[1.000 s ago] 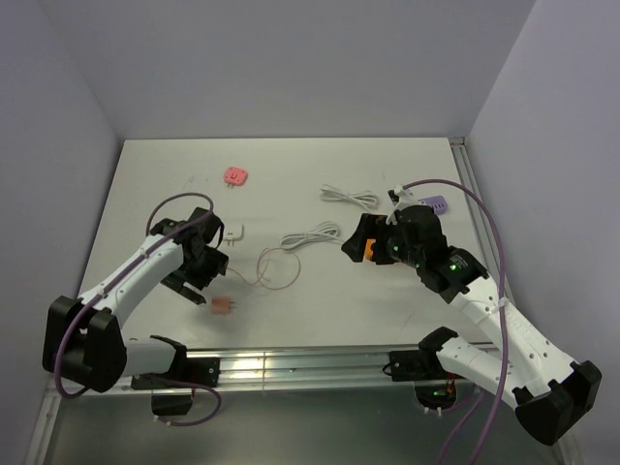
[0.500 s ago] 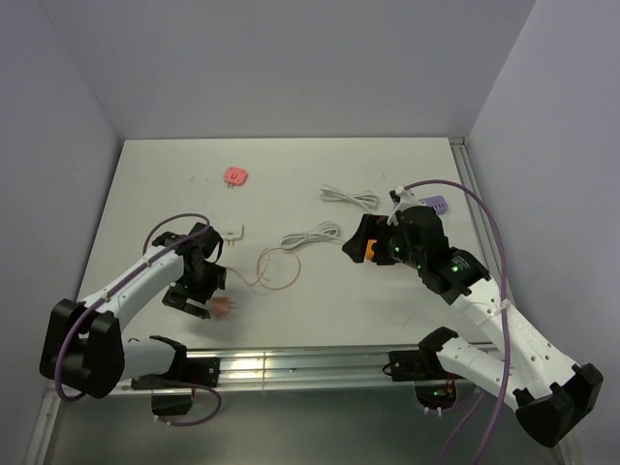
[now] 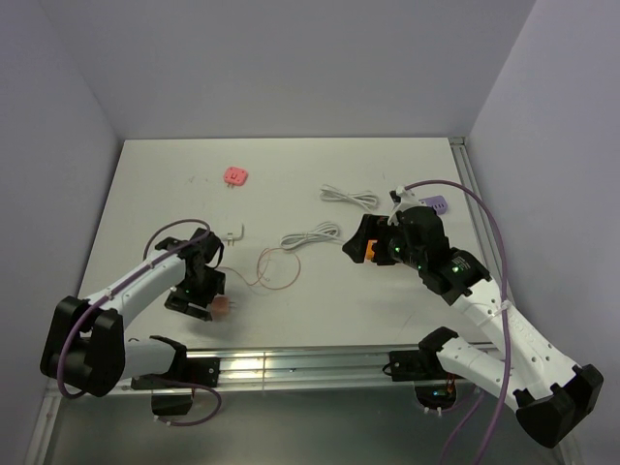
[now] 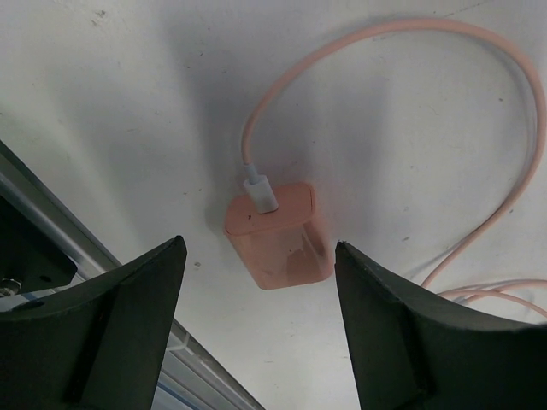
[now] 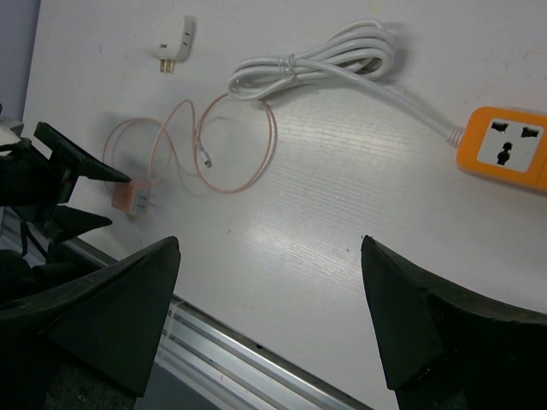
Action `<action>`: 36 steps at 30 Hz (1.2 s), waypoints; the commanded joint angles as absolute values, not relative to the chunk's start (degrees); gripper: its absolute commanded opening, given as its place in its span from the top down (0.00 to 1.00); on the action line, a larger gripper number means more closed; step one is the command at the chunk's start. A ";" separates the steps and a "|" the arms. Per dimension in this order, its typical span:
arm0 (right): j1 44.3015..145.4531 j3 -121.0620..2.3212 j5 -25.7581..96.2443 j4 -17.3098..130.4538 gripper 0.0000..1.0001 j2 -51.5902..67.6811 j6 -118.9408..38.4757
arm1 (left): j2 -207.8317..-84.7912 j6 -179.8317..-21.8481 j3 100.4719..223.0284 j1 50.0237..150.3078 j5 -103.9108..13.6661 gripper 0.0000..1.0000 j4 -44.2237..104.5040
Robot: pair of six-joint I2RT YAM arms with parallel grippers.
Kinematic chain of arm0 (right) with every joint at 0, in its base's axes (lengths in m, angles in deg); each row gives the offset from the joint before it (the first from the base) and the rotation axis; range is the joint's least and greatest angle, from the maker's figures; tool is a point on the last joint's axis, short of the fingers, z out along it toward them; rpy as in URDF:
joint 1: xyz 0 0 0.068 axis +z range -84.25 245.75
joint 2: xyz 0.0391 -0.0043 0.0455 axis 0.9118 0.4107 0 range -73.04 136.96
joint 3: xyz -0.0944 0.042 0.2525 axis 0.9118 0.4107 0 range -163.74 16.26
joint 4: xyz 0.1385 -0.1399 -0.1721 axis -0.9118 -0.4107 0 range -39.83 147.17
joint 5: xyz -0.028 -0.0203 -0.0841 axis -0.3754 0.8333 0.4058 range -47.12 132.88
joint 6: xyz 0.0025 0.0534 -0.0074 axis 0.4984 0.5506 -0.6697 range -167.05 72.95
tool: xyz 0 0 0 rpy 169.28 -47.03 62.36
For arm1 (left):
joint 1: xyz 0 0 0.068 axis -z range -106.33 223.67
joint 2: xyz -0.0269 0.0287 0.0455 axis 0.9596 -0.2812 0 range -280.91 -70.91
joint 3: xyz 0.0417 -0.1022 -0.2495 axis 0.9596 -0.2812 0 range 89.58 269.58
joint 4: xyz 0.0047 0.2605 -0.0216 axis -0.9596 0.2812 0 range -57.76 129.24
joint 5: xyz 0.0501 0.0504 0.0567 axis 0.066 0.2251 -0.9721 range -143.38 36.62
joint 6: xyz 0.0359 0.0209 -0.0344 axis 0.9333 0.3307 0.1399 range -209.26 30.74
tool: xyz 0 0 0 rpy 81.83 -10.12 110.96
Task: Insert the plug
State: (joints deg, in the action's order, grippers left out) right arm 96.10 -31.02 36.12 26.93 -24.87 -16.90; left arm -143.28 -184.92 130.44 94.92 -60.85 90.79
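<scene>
- Pink plug (image 4: 278,235): where does it lie?
- On the tabletop (image 3: 320,310), toward 7 o'clock in the overhead view, near the metal rail (image 3: 291,363) along the near edge. A thin pink cable (image 4: 513,128) is plugged into its end. In the left wrist view the cable climbs from the plug toward 12 o'clock, then curves round and down past 3 o'clock.
- What about the left gripper (image 4: 258,256)?
- It is spread apart above the plug, with one finger on each side. Bare tabletop shows between the plug and each finger, so it touches nothing and grasps nothing.
- And the right gripper (image 5: 271,243)?
- It is released and wide apart, with nothing between the fingers but tabletop. It hangs well away from the plug.
- Where is the socket?
- The orange socket (image 5: 508,154) lies at 2 o'clock in the right wrist view, face up. Its white cord (image 5: 316,55) runs off in a bundled coil toward 12 o'clock. Overhead, the socket is at about 3 o'clock from the plug, well apart from it and partly hidden under the right gripper.
- Is anything lying close to the plug?
- A small white adapter (image 5: 173,36) lies at 12 o'clock from it, apart from it. The pink cable's loop sits between the plug and the coiled white cord.
</scene>
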 commanded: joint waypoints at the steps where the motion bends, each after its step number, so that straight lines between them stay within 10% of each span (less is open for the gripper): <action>1: 95.90 -30.76 35.59 27.99 0.07 -25.05 -17.60 | -142.89 -186.38 129.75 95.29 -62.17 0.24 90.17; 16: 95.90 -30.58 35.06 27.99 0.07 -25.31 -17.78 | -146.48 -165.33 150.20 97.22 -81.42 0.17 88.17; 22: 95.90 -31.11 34.36 27.81 0.07 -25.31 -17.52 | -153.41 -136.75 152.86 97.05 -77.91 0.01 68.14; 36: 95.90 -30.32 34.97 27.72 0.07 -26.45 -17.87 | -169.95 -112.47 157.70 94.42 -69.04 0.00 56.95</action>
